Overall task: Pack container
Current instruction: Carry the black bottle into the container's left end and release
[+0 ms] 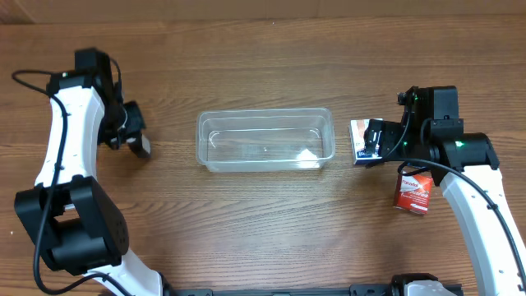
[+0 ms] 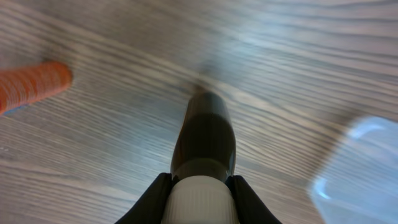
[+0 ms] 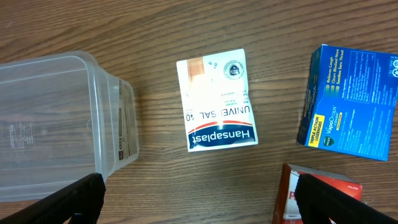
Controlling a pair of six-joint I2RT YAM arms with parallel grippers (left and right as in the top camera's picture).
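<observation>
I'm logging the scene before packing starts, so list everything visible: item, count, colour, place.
container: one, clear plastic, table centre, nothing visible inside.
Hansaplast box: one, white with red and blue band, lying flat right of the container.
VapoDrops box: one, blue with green, right of the Hansaplast box.
red box: one, red and white, near the right arm, partly hidden.
bottle: one, dark with a white cap, held at the left side of the table.
orange object: one, blurred, seen only by the left wrist camera.
table: one, brown wood.
left gripper: black fingers, shut on the bottle.
right gripper: black fingers, open above the Hansaplast box.
</observation>
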